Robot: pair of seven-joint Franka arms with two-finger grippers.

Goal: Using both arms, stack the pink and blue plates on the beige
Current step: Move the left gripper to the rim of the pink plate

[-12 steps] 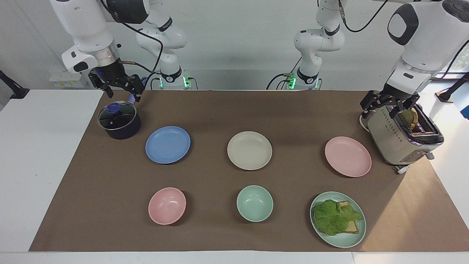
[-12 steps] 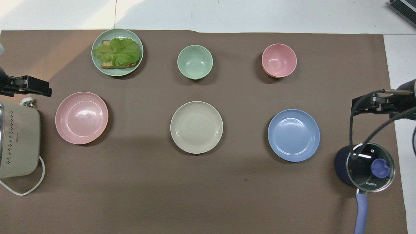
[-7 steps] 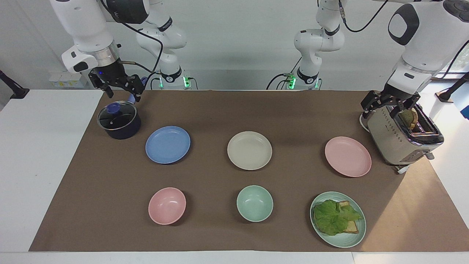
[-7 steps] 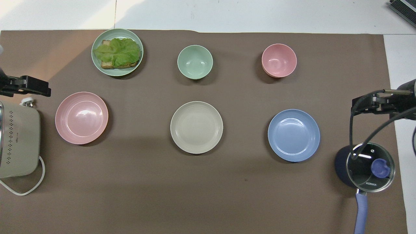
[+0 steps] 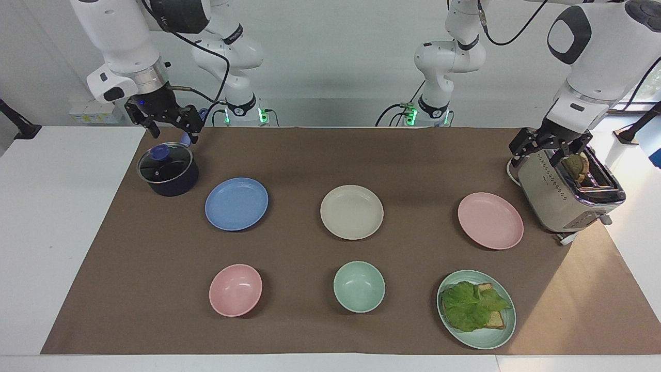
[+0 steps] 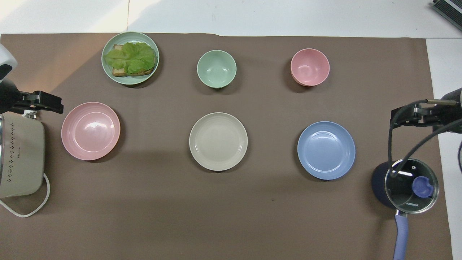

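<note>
The right gripper (image 5: 166, 130) is held empty over the pot (image 5: 168, 170), jaws wide; the left gripper (image 5: 548, 150) likewise over the toaster (image 5: 568, 194). On the worktop, the beige plate (image 5: 351, 212) is flanked, well apart, by the blue plate (image 5: 236, 203) and pink plate (image 5: 490, 220).

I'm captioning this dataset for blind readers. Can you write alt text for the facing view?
A blue plate, beige plate and pink plate lie apart in a row on a brown mat. The right claw hangs open over a lidded pot, the left claw open over a toaster.
</note>
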